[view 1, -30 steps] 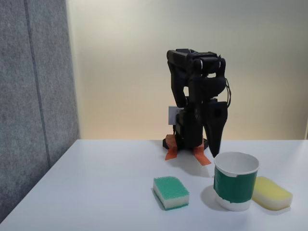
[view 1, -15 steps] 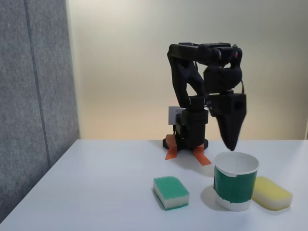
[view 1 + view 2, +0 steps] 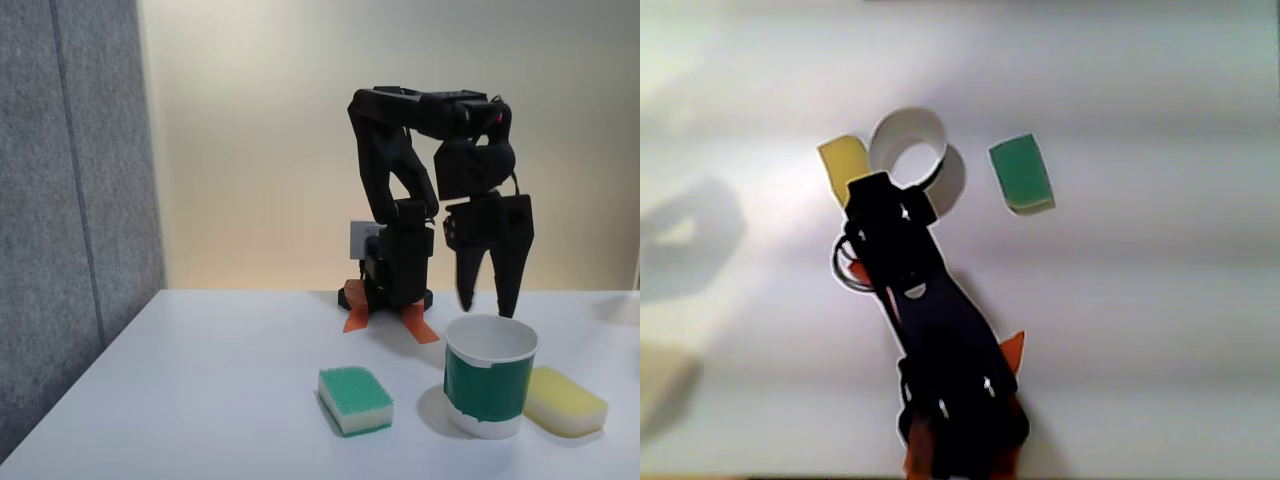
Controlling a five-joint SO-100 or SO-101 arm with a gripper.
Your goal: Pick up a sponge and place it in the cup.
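The cup (image 3: 488, 390), white with a broad dark green band, stands upright on the white table at the front right in the fixed view. From above, the cup (image 3: 908, 120) shows as a white ring with a pale inside. My gripper (image 3: 486, 305) hangs just above the far side of the cup's rim, pointing down. It is open, with nothing between its two black fingers (image 3: 466, 285). Both sponges are in view.
A green-topped white sponge (image 3: 355, 398) lies left of the cup, and shows as a green block (image 3: 1021, 172) from above. An all-yellow sponge (image 3: 566, 401) lies right of the cup, touching or nearly touching it. The black arm base (image 3: 392, 285) stands behind on orange tape.
The gripper, shut a second ago behind the cup, has risen and swung right over the cup's rim. Its fingers have now spread open.
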